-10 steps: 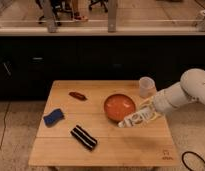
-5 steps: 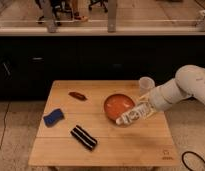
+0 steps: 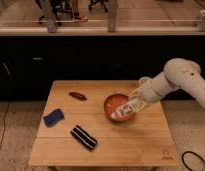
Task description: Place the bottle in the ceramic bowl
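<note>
One bottle [image 3: 122, 112] sits clamped in my gripper [image 3: 127, 109], tilted over the ceramic bowl [image 3: 115, 102] rim at 4 o'clock.

The gripper [image 3: 136, 100] holds the bottle [image 3: 121, 111] tilted over the right rim of the orange-red bowl [image 3: 113, 103] on the wooden table [image 3: 101, 145]. A cup [image 3: 144, 81] stands behind the arm. A blue sponge [image 3: 53, 117], a dark striped packet [image 3: 83, 137] and a small red item [image 3: 77, 95] lie to the left

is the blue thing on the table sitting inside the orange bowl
No, the blue sponge lies on the table's left side, apart from the ceramic bowl where the gripper is.
</note>
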`<state>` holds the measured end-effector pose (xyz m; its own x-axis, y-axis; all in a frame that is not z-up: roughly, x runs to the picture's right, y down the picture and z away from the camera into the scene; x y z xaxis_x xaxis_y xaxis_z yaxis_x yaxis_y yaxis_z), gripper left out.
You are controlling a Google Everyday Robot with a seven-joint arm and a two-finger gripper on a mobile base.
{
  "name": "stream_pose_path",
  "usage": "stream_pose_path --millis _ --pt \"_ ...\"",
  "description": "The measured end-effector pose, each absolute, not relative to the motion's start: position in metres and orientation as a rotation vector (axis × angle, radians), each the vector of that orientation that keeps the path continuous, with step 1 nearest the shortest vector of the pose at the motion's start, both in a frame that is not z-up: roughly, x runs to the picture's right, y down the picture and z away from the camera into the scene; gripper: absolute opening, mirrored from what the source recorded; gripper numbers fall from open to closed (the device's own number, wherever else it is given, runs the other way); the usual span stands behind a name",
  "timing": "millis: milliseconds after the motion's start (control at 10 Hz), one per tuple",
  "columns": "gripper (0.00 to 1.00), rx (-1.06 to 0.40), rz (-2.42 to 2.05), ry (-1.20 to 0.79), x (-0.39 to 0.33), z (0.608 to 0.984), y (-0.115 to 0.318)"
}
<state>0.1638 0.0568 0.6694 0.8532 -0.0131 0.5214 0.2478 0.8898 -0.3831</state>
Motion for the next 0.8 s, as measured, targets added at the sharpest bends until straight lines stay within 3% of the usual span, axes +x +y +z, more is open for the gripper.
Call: stream_pose_path --millis 800 --pt "0.00 -0.491 -0.117 -0.547 0.160 0.721 0.034"
